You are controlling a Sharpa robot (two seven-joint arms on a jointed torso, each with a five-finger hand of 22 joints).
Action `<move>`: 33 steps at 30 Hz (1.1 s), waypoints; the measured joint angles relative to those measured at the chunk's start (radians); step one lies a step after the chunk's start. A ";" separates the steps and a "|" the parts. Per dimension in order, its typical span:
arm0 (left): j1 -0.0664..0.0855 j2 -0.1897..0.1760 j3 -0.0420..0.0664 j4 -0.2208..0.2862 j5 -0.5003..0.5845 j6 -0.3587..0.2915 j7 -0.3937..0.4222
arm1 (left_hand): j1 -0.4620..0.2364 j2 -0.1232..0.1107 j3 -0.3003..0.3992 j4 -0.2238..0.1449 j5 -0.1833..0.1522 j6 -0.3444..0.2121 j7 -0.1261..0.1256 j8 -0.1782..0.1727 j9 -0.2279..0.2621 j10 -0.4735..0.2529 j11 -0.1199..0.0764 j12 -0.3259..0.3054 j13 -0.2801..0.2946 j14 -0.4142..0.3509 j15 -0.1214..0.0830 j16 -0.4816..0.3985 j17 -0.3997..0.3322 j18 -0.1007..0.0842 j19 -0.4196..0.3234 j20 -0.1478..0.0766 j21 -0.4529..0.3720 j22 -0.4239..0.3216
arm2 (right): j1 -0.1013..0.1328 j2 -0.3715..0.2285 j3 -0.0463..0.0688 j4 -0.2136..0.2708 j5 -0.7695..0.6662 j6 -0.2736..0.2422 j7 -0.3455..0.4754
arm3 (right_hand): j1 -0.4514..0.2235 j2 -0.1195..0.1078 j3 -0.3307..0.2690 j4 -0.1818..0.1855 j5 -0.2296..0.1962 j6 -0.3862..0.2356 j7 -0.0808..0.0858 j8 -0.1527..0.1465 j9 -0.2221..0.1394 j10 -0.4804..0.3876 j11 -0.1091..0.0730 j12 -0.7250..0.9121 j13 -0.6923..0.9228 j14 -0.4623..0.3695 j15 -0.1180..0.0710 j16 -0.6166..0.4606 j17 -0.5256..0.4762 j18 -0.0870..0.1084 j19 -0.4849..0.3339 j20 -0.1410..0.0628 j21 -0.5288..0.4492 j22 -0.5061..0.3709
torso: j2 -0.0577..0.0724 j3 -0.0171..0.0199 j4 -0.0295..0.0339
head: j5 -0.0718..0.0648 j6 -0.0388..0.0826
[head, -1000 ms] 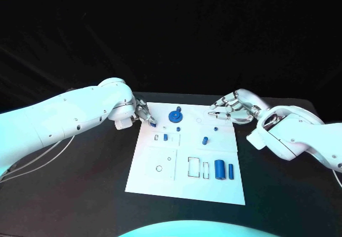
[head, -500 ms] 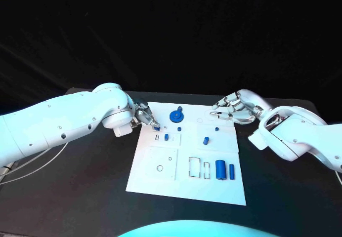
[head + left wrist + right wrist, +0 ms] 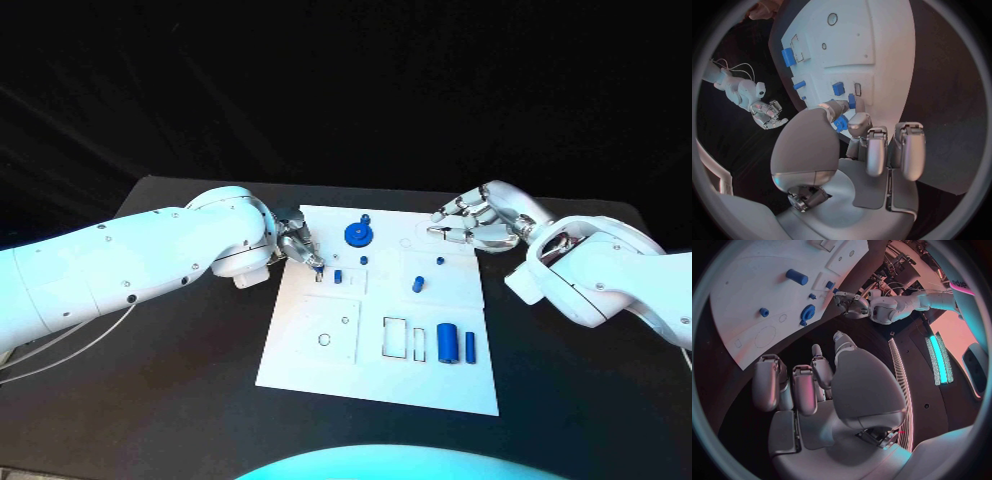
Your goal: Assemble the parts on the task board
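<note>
The left hand (image 3: 296, 243) is positioned over the far-left corner of the task board (image 3: 361, 370), fingertips lowered toward the small rectangular slot there. In the left wrist view, a small blue part (image 3: 841, 123) sits between the thumb and a fingertip, so the left hand appears to be pinching it; the remaining fingers are curled alongside. The slot (image 3: 857, 89) lies just beyond the pinched part, with another short blue part (image 3: 838, 88) standing beside it.

Key relation: the target slot is directly ahead of and below the left fingertips, almost touching. Its long axis runs from the near edge of the board toward the far edge. The left hand is far nearer to it than the right.

The right hand (image 3: 476, 226) hovers over the far-right corner of the board, fingers curled inward. Nothing is visible in its grasp in the right wrist view.

Other parts rest on the board: a round blue part (image 3: 355, 236) near the far edge and 2 blue cylinders (image 3: 446, 343) lying flat toward the near-right area.

Probable next step: lower the pinched part into the slot, keeping its long side aligned with the slot's.
</note>
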 measured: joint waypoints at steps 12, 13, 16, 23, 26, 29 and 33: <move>-0.008 0.006 -0.004 -0.001 -0.039 0.010 0.003 | -0.007 -0.008 0.008 -0.008 0.011 0.004 -0.003 0.004 0.002 0.000 0.000 -0.005 -0.007 0.000 0.000 0.000 0.000 0.000 0.000 0.000 0.000 0.000 | -0.001 0.000 0.000 0.000 0.000 0.000 0.000 | 0.000 0.000 0.000 0.000 0.000 0.000 0.000 0.000 0.000 0.000 0.000 0.000 0.000 0.000 0.000 0.000 0.000 0.000 0.000 0.000 0.000 0.000 | 0.000 0.0006 0.0002 | 0.001 -0.002; -0.008 0.007 -0.004 -0.002 -0.042 0.014 0.003 | -0.008 -0.008 0.008 -0.009 0.011 0.004 -0.003 0.004 0.003 0.000 0.000 -0.005 -0.007 0.000 0.000 0.000 0.000 0.000 0.000 0.000 0.000 0.000 | -0.001 0.000 0.000 0.000 0.000 0.000 0.000 | 0.000 0.000 0.000 0.000 0.000 0.000 0.000 0.000 0.000 0.000 0.000 0.000 0.000 0.000 0.000 0.000 0.000 0.000 0.000 0.000 0.000 0.000 | 0.000 0.0006 0.0001 | 0.001 -0.002; -0.008 0.010 -0.004 -0.005 -0.048 0.021 0.002 | -0.009 -0.009 0.009 -0.009 0.012 0.004 -0.003 0.004 0.003 0.000 0.000 -0.010 -0.008 0.000 0.000 0.000 0.000 0.000 0.000 0.000 0.000 0.000 | -0.001 0.000 0.000 0.001 0.000 0.000 0.001 | 0.000 0.000 0.000 0.000 0.000 0.000 0.000 0.000 0.000 0.000 0.000 0.000 0.000 0.000 0.000 0.000 0.000 0.000 0.000 0.000 0.000 0.000 | 0.000 0.0006 0.0001 | 0.002 -0.004; -0.009 0.013 -0.005 -0.008 -0.059 0.036 0.000 | -0.014 -0.014 0.014 -0.014 0.016 0.004 -0.003 0.004 0.003 0.000 0.000 -0.012 -0.010 0.000 0.000 0.000 0.000 0.000 0.000 0.000 0.000 0.000 | -0.001 0.000 0.000 0.001 0.000 0.000 0.001 | 0.000 0.000 0.000 0.000 0.000 0.000 0.000 0.000 0.000 0.000 0.000 0.000 0.000 0.000 0.000 0.000 0.000 0.000 0.000 0.000 0.000 0.000 | 0.000 0.0008 0.0001 | 0.002 -0.005; -0.009 0.013 -0.005 -0.008 -0.062 0.043 -0.001 | -0.014 -0.014 0.015 -0.015 0.016 0.004 -0.003 0.004 0.003 0.000 0.000 -0.012 -0.010 0.000 0.000 0.000 0.000 0.000 0.000 0.000 0.000 0.000 | -0.001 0.000 0.000 0.001 0.000 0.000 0.001 | 0.000 0.000 0.000 0.000 0.000 0.000 0.000 0.000 0.000 0.000 0.000 0.000 0.000 0.000 0.000 0.000 0.000 0.000 0.000 0.000 0.000 0.000 | 0.000 0.0008 0.0001 | 0.003 -0.005; -0.009 0.013 -0.006 -0.008 -0.064 0.049 -0.002 | -0.014 -0.014 0.015 -0.015 0.019 0.004 -0.003 0.004 0.003 0.000 0.000 -0.012 -0.012 0.000 0.000 0.000 0.000 0.000 0.000 0.000 0.000 0.000 | -0.001 0.000 0.000 0.001 0.000 0.000 0.001 | 0.000 0.000 0.000 0.000 0.000 0.000 0.000 0.000 0.000 0.000 0.000 0.000 0.000 0.000 0.000 0.000 0.000 0.000 0.000 0.000 0.000 0.000 | 0.000 0.0007 0.0001 | 0.003 -0.006; -0.009 0.013 -0.006 -0.007 -0.066 0.057 -0.004 | -0.014 -0.014 0.016 -0.016 0.031 0.004 -0.003 0.004 0.006 0.000 0.000 -0.013 -0.015 0.000 0.000 0.000 0.000 0.000 0.000 0.000 0.000 0.000 | -0.001 0.000 0.000 0.001 0.000 0.000 0.001 | 0.000 0.000 0.000 0.000 0.000 0.000 0.000 0.000 0.000 0.000 0.000 0.000 0.000 0.000 0.000 0.000 0.000 0.000 0.000 0.000 0.000 0.001 | 0.000 0.0007 0.0001 | 0.003 -0.005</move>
